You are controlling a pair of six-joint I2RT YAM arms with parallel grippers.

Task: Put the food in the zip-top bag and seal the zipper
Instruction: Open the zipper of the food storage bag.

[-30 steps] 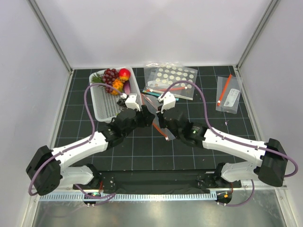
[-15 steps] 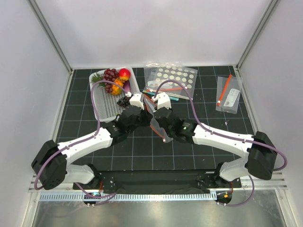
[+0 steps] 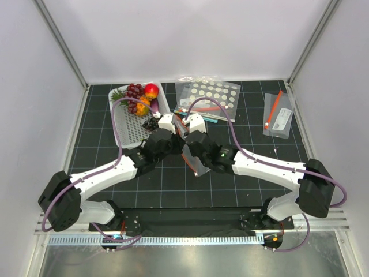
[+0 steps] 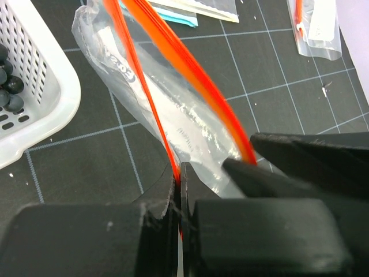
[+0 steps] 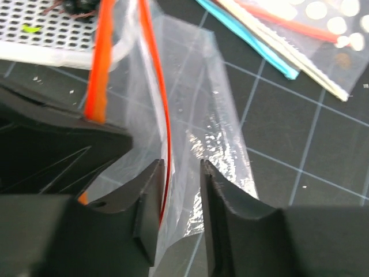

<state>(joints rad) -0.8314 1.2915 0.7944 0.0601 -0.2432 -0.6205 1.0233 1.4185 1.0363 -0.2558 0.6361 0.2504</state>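
Two-sided hold at table ctr spreads zip-top bag (image 4: 190,124) mouth for loading: L gripper (image 4: 180,173) clamps one zipper (image 4: 190,72) lip, R gripper (image 5: 180,173) narrow, slight gap round other.

No words or numbers can be read for sure. The zip-top bag (image 4: 173,109) has faint white marks printed on its clear side, seen from the left wrist, but they are too blurry to make out. The small clear bag (image 3: 279,115) at the far right has a white label (image 3: 283,120), and its print is too tiny to read.
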